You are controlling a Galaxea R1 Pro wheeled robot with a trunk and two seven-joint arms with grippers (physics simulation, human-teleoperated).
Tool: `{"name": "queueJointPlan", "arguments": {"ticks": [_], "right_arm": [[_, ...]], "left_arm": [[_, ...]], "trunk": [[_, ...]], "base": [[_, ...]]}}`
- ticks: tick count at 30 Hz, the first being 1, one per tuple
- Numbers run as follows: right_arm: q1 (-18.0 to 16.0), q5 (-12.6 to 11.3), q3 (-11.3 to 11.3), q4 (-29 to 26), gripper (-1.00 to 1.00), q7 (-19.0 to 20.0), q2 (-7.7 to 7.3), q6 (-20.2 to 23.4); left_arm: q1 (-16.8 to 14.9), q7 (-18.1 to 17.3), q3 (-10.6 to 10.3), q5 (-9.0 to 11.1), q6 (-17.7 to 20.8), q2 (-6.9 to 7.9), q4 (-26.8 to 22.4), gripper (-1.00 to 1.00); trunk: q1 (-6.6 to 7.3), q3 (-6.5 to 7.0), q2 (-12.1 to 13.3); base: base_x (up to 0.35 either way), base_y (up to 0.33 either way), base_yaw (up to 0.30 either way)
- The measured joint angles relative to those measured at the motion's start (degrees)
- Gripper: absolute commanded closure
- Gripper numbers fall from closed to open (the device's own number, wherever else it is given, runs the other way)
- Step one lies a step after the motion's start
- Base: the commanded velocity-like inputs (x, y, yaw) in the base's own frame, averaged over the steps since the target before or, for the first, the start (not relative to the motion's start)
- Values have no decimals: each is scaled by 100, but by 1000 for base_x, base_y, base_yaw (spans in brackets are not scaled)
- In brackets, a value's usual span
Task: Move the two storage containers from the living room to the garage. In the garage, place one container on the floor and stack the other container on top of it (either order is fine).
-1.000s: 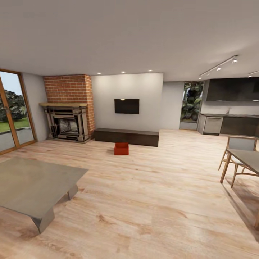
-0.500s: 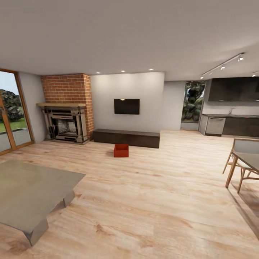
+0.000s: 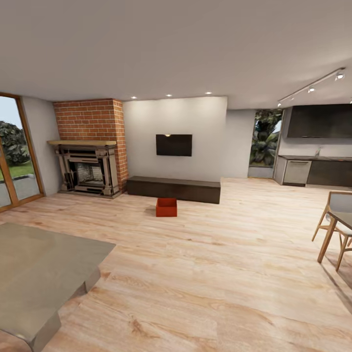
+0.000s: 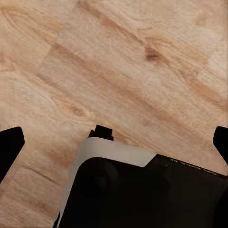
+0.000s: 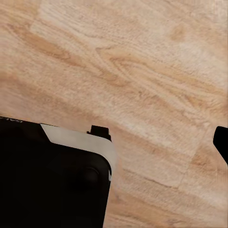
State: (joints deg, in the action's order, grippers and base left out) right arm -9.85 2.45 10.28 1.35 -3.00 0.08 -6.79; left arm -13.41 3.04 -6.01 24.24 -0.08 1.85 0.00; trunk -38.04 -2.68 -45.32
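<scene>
We are in the living room, on its light wood-plank floor, and as we judge it the task has hardly begun: nothing has been picked up, and no garage is in sight. Far ahead of our pincers stand the brick fireplace, the wall television and the long dark bench. A grey low table sits near us to the left, a chair and table edge to the right.

One orange-red box rests on the planks just in front of the bench, well apart from both pincers. We cannot make out a second box.

Both wrist views look down at bare planks past the robot's dark base. The left pincer shows dark fingertips far apart, so it is spread wide and empty. Of the right pincer only one fingertip shows clearly, so we cannot tell its state.

What is left, by our reckoning, is everything: reach the box, lift it, carry both to the garage and stack them.
</scene>
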Motion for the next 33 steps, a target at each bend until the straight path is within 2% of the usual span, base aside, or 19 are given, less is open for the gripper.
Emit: {"name": "queueJointPlan", "arguments": {"ticks": [11, 33], "right_arm": [[0, -1, -1, 0, -100, -1, -2, 0], [0, 0, -1, 0, -100, -4, -9, -8]], "left_arm": [[0, 0, -1, 0, 15, 0, 0, -100], [0, -1, -1, 0, 16, 0, 0, -100]], "trunk": [[0, 0, 0], [0, 0, 0]], "base": [[320, 154, 0], [323, 5, 0]]}}
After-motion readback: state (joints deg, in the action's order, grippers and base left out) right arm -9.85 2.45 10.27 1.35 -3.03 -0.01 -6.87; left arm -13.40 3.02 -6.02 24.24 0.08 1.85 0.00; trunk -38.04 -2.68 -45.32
